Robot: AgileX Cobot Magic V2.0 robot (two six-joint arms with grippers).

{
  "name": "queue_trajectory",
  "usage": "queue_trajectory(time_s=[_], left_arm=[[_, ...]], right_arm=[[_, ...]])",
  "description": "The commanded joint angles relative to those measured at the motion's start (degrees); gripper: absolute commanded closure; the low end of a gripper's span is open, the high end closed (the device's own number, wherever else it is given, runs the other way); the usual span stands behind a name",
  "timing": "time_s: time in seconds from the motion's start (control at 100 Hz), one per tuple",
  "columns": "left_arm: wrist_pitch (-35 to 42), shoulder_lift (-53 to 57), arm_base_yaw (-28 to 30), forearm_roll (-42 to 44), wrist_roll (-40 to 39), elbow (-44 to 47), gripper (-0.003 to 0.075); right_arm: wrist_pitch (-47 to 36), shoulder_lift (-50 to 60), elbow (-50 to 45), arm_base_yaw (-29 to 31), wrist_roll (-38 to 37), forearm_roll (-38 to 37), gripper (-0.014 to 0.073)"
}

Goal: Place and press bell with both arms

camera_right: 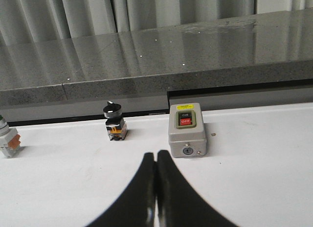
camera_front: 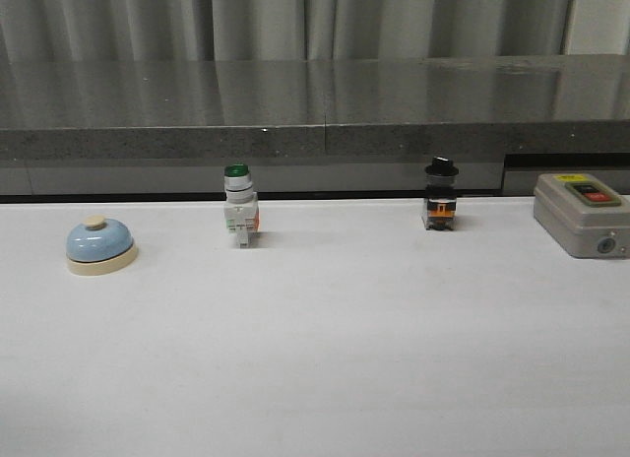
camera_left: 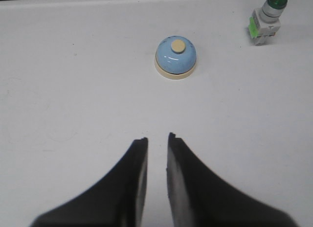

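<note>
- Bell (camera_front: 99,244) sits untouched at the table's (camera_front: 325,359) far left.
- Left gripper (camera_left: 157,139), narrowly parted and empty, points at the bell; it should widen and centre on the base.
- Right gripper (camera_right: 156,156), closed and empty, faces the grey box (camera_right: 187,129).

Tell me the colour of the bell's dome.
Light blue, on the bell; clearest in the left wrist view.

A lab or test bench is suggested: a plain white table (camera_front: 325,359) is set against a grey stone-look ledge (camera_front: 295,107) and grey curtains (camera_front: 295,19), with industrial pushbutton switches (camera_front: 240,218) and a grey control box (camera_front: 583,215) laid out in a row.
</note>
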State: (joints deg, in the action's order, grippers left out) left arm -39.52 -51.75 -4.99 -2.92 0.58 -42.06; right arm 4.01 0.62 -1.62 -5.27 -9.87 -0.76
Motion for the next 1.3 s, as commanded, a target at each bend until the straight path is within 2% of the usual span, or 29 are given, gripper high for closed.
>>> queue_trajectory(time_s=[0.0,0.1,0.19,0.44,0.75,1.05,1.29], left_arm=[[2.9,0.2,0.0,-0.8,0.8,-2.0,0.0379],[3.4,0.2,0.0,-1.0,0.8,-2.0,0.0153],[3.8,0.2,0.0,-1.3,0.8,-2.1,0.0069],[4.7,-4.9,-1.0,-1.5,0.8,-6.6,0.0063],[6.4,-20.7,-6.1,-1.2,0.8,-15.8,0.0063],[6.6,-37.2,-6.5,-0.9,0.9,-26.8,0.0063],[6.5,-46.4,-6.5,-0.8,0.9,-32.0,0.0063]], right_arm=[[-4.6,1.1,1.1,0.2,0.4,0.1,0.0658],[-4.6,1.1,1.1,0.2,0.4,0.1,0.0658],[-4.6,1.1,1.1,0.2,0.4,0.1,0.0658],[-4.6,1.1,1.1,0.2,0.4,0.1,0.0658],[-4.6,1.1,1.1,0.2,0.4,0.1,0.0658],[-4.6,1.1,1.1,0.2,0.4,0.1,0.0658],[-4.6,1.1,1.1,0.2,0.4,0.1,0.0658]])
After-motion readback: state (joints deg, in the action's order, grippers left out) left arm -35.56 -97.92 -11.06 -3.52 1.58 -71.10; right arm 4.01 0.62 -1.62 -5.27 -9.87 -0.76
